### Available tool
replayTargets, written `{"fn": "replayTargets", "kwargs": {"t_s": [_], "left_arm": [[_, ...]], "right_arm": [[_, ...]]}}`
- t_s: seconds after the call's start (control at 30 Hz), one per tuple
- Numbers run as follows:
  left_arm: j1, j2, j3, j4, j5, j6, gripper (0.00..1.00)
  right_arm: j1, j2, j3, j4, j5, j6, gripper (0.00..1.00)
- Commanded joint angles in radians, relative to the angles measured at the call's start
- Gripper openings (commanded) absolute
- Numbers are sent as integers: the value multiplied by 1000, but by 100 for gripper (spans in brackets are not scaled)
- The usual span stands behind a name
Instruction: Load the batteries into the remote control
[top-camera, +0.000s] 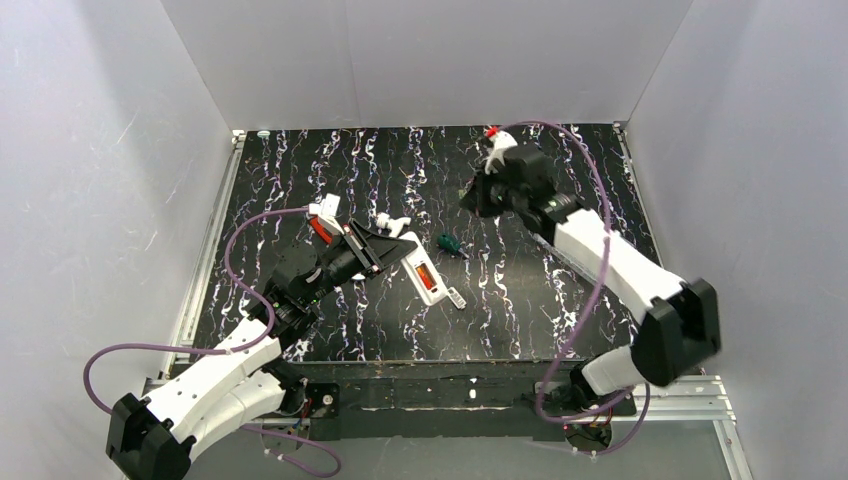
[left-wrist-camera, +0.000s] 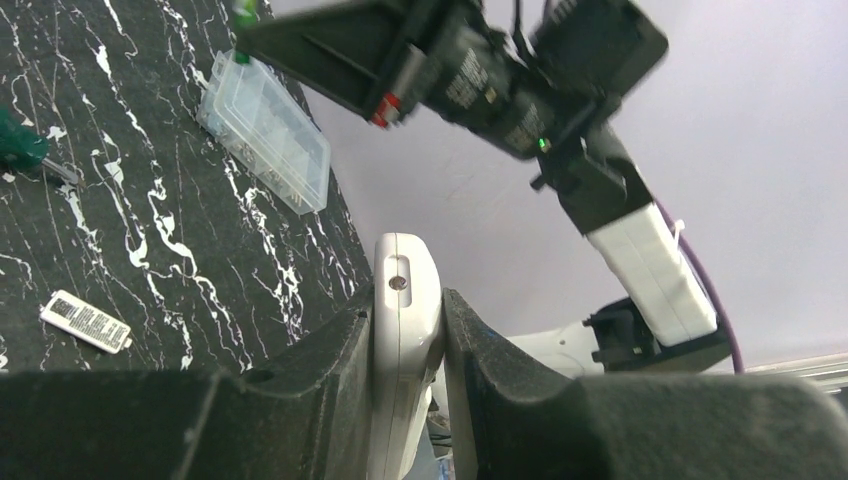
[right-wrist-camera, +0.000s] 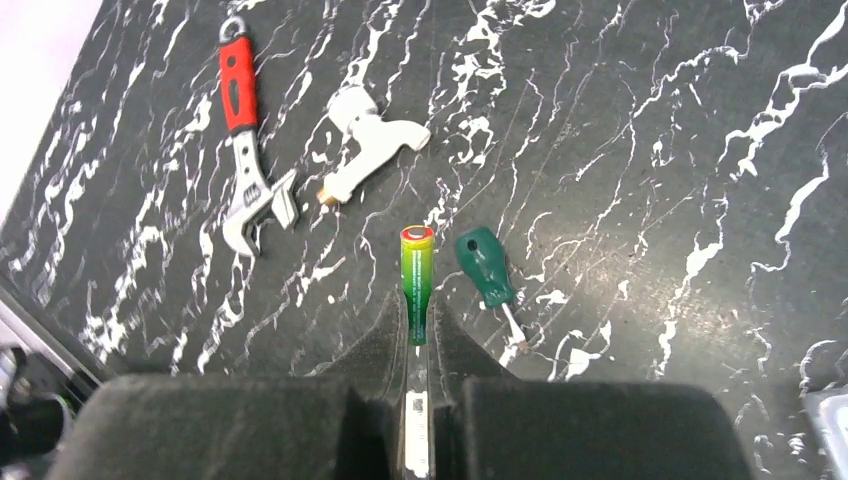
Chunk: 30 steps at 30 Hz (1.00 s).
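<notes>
The white remote control (top-camera: 425, 272) is held slanted above the table's middle, with a red-orange patch on its upturned face. My left gripper (top-camera: 393, 250) is shut on its upper left end. In the left wrist view the remote (left-wrist-camera: 405, 300) stands edge-on, clamped between both black fingers of the left gripper (left-wrist-camera: 408, 310). My right gripper (top-camera: 478, 195) hangs above the table at the back right. It (right-wrist-camera: 417, 312) is shut on a slim battery (right-wrist-camera: 417, 275), green fading to yellow with a red-orange rim, which sticks out past the fingertips. That battery (left-wrist-camera: 243, 12) also peeks in at the top of the left wrist view.
A green-handled screwdriver (right-wrist-camera: 485, 268) lies right of the held battery. A red-handled wrench (right-wrist-camera: 245, 150) and a white plastic piece (right-wrist-camera: 365, 140) lie farther left. A small flat cover plate (top-camera: 457, 298) lies by the remote's near end. A clear plastic box (left-wrist-camera: 265, 130) sits beneath the right arm.
</notes>
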Motion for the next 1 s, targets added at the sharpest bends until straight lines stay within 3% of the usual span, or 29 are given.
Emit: {"fn": "replayTargets", "kwargs": {"t_s": [0.0,0.3,0.53,0.73,0.97], "left_arm": [[-3,-26,60,36,10,23,0],[-2,-8,75,51,23,29,0],[-2,0,66,87,29,26,0],[-2,22,75,121,48,24,0],[-2,42,63,187,61,22,0]], "right_arm": [[10,-206,-200,328,-112,-167,1],[10,-426,-308,409,-342,-368,1],[10,-540,-370,469,-575,-437,1],[9,-597,-450,554,-582,-473,1],[10,-643,-481,525,-773,-690,1]]}}
